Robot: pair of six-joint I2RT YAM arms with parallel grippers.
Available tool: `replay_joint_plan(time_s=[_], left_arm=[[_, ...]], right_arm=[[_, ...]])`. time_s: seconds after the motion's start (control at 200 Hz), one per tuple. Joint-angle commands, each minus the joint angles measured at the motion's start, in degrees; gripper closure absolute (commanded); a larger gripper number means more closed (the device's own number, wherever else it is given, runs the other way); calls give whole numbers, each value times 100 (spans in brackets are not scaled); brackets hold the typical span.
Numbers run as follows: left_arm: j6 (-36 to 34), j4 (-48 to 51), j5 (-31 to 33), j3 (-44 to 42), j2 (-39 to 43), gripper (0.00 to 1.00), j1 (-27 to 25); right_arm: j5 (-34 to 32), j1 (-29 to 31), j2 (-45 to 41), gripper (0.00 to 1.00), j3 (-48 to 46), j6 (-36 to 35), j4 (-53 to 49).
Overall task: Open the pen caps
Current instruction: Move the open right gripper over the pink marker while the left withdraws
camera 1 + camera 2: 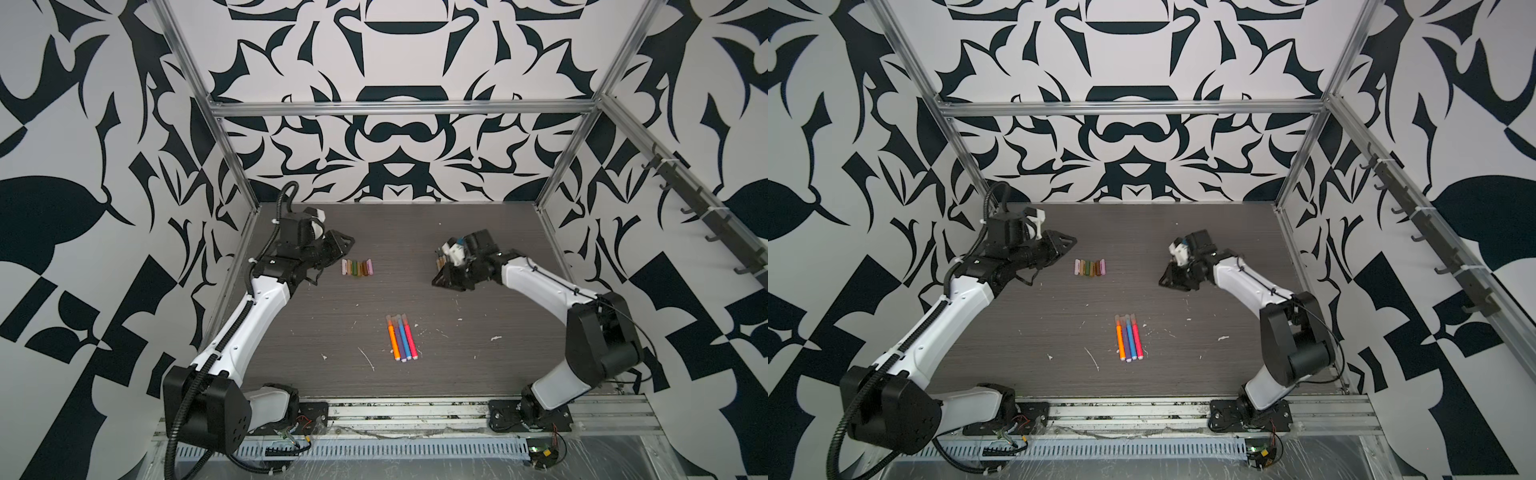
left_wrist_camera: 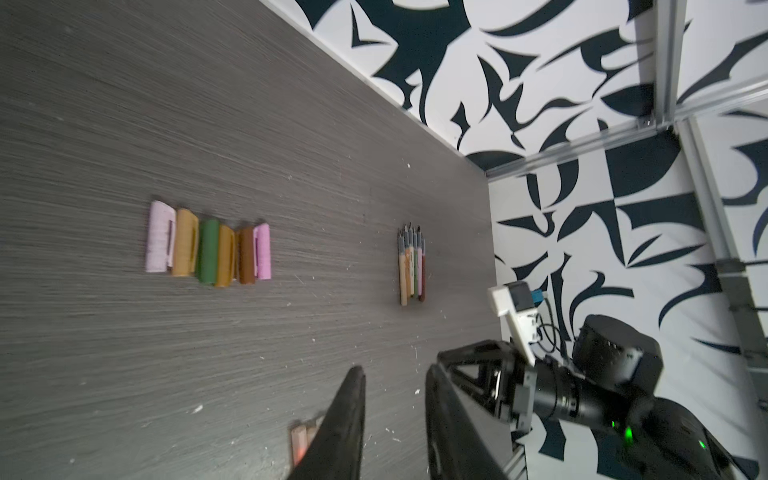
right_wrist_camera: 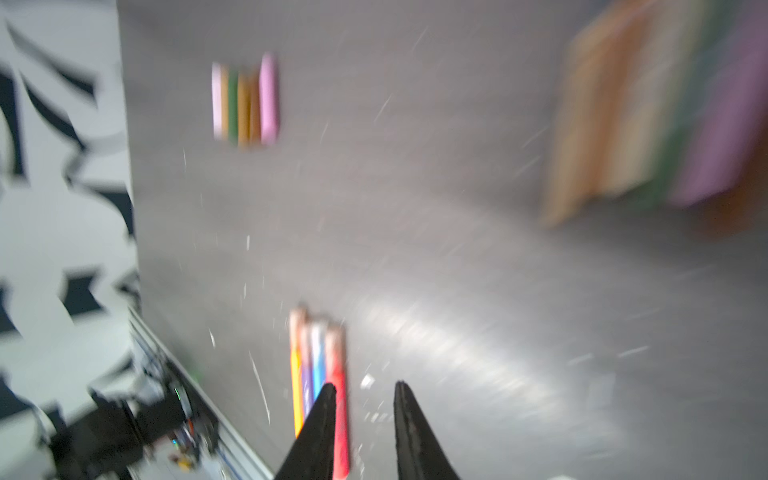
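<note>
Grey wood-grain counter [image 1: 395,232] is shown whole in both top views. Six loose pen caps [image 1: 357,267] are laid side by side in one row toward the far left: two pink, two tan, one green, one brown. Four thick pens [image 1: 401,337] (orange, purple, blue, pink) are laid together near the front centre. Each is fitted with a translucent peach cap [image 1: 396,321] on its far end.

The thin pens [image 2: 412,266] are largely hidden by the right arm in the top views. In the left wrist view they are shown clearly as a tight bundle lying flat with bare tips. At least five are counted; the exact number cannot be told. The right wrist view is heavily blurred, and only colour bands are made out there.

The jaws of the left gripper [image 2: 392,386] are set partly apart, with nothing between them. This gripper is positioned near the left end of the cap row, apart from it. The jaws of the right gripper [image 3: 365,386] are likewise partly apart and empty. It is positioned close by the thin pens; contact cannot be told.
</note>
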State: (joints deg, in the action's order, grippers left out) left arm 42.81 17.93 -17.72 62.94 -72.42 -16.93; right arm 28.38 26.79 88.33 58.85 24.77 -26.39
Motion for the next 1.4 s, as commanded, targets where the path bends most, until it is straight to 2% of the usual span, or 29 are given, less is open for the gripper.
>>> replay_joint_plan(time_s=[0.0, 0.19, 0.35, 0.48, 0.715, 0.95, 1.175, 1.255, 1.34, 1.395], left_arm=[[-295, 232, 830, -31, 252, 72, -252], [-479, 489, 974, -325, 633, 69, -310], [-587, 1040, 1098, -347, 991, 66, -308], [-668, 1078, 903, -660, 1350, 66, -311], [-387, 932, 548, -717, 1663, 63, -311], [-144, 1016, 524, -872, 1650, 63, -310], [-553, 1583, 725, -748, 1556, 63, -311], [-525, 1608, 951, -759, 1608, 51, -306], [-8, 1729, 1716, -817, 1733, 23, -287], [174, 1747, 1986, -877, 1836, 5, -258]], right_arm=[[-883, 700, -581, 73, -426, 473, -294], [-1499, 1892, -861, 73, -758, 1213, -477], [-1960, 2555, -938, 73, -776, 1923, -481], [-2299, 2741, -967, 73, -777, 2218, -424], [-2320, 2785, -1000, 73, -638, 2301, -576], [-2124, 2796, -697, 73, -475, 2252, -604], [-2395, 2837, -980, 73, -849, 2627, -317], [-2396, 2849, -1032, 73, -834, 2653, -372], [-2462, 2850, -1101, 73, -847, 2664, -419], [-2471, 2858, -1122, 73, -838, 2660, -423]])
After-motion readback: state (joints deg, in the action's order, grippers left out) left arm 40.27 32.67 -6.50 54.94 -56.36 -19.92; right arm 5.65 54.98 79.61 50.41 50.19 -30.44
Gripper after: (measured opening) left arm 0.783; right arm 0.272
